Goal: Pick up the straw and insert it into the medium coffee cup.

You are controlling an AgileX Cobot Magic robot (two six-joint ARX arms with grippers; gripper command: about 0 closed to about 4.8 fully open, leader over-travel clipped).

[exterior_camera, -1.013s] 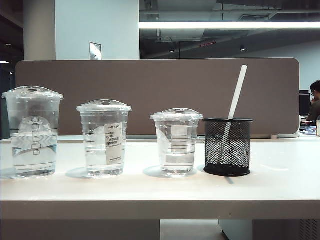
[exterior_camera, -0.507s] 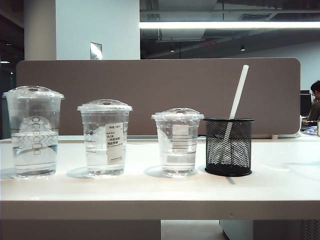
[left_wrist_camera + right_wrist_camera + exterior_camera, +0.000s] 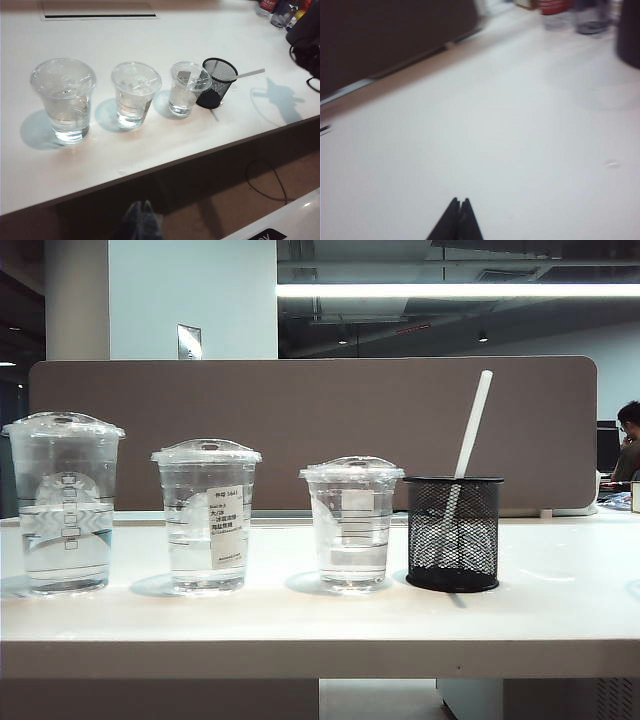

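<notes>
Viewing the exterior camera, I see a white table [image 3: 300, 625] carrying three clear plastic lidded cups in a row, each partly filled with clear liquid, and a black wire-mesh pen holder [image 3: 453, 533] at the right end. The long, thin white straw [image 3: 468, 445] stands in that holder, leaning to the right, its upper end well above the holder's rim and above every cup lid. The medium clear lidded cup with the white printed label sticker [image 3: 206, 516] is second from the left, between the tallest clear lidded cup [image 3: 63, 502] and the shortest clear lidded cup [image 3: 351, 523]; the shortest cup stands just beside the holder. All three lids are on. Neither arm appears in the exterior view. In the left wrist view, the left gripper [image 3: 141, 212] hangs off the near edge of the table, over the floor and well apart from the cups — its two dark fingers are pressed together on nothing. In the right wrist view, which is blurred, the right gripper [image 3: 458, 206] is above a bare stretch of the table, fingers likewise together with nothing between them; I cannot make out the blurred items along the far edge.
</notes>
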